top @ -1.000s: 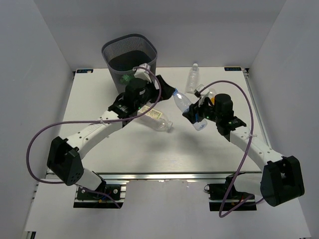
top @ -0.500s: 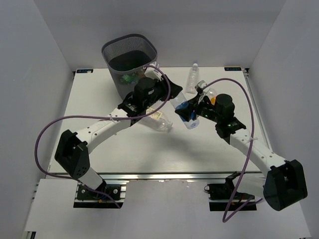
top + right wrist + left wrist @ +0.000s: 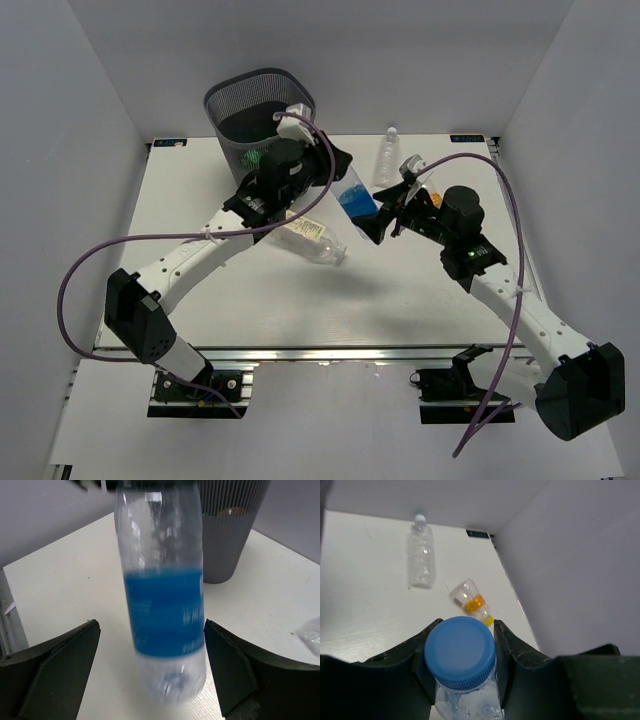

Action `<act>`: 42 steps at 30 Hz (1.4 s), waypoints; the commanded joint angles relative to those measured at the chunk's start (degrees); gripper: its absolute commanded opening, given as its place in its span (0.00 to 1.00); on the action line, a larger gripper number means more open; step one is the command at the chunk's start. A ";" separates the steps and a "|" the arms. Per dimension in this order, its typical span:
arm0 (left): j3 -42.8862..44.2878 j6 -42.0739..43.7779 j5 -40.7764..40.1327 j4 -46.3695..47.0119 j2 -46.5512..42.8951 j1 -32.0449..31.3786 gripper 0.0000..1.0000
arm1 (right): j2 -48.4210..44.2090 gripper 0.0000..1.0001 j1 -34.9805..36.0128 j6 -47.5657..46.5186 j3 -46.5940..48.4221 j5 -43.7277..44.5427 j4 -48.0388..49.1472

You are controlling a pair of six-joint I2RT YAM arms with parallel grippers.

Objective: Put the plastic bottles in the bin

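Overhead view: the left claw (image 3: 335,176) is clenched on the capped end of a clear plastic bottle with a blue label (image 3: 355,203). The bottle hangs tilted above the white bench (image 3: 250,300), cap end toward the dark grey wire-mesh bin (image 3: 260,108) and base toward the right claw (image 3: 385,222). The bottle lies just right of the bin, outside its rim. The bin stands at the far left corner of the bench.

Left wrist view: both fingers (image 3: 422,645) press against the round blue cap (image 3: 460,651), with the left claw (image 3: 465,630) closed around it.

Right wrist view: the right claw (image 3: 151,630) is released. Its dark fingers (image 3: 60,662) stand wide on either side of the blue-labelled bottle (image 3: 165,610), and neither touches it. The bottle is blurred here, and the bin (image 3: 227,530) appears behind it.

On the bench, a clear plastic bottle with a cream label (image 3: 312,238) lies on its side beneath the left arm. A small clear plastic bottle with a white cap (image 3: 386,157) lies near the far edge, also seen from the left wrist (image 3: 421,560). A stubby clear bottle with an orange band (image 3: 470,601) lies near it, toward the right wall.
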 commanded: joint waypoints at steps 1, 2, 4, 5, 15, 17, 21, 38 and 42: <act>6.30 2.92 -4.00 -3.25 -2.73 3.76 0.05 | -2.34 0.89 0.19 -2.42 3.18 4.20 -4.08; 9.01 3.01 -2.08 -4.21 -2.55 4.90 0.04 | -3.12 0.89 0.11 -3.12 3.27 6.30 -4.61; 12.44 2.92 1.35 -5.97 -1.59 8.94 0.04 | -3.83 0.89 0.10 -3.83 3.36 8.60 -5.66; 14.20 3.01 1.89 -6.85 -1.24 10.09 0.03 | -4.36 0.89 0.02 -3.92 3.79 9.48 -6.19; 26.33 2.48 2.69 -5.55 2.45 24.59 0.05 | -2.34 0.89 -5.43 -7.35 4.41 14.76 -8.39; 26.79 2.22 2.17 -3.01 3.77 27.14 0.07 | -1.11 0.89 -7.71 -7.70 4.41 15.46 -8.13; 28.63 0.99 -2.13 -0.97 8.24 31.10 0.08 | 0.64 0.89 -13.15 -7.18 3.54 15.03 -7.25; 39.07 5.63 -0.30 -2.02 19.42 33.65 0.98 | 26.04 0.89 -30.39 -13.22 10.47 12.47 -7.95; 44.97 7.14 1.28 -7.12 19.86 33.65 0.98 | 33.93 0.89 -30.74 -20.86 13.46 14.06 -7.69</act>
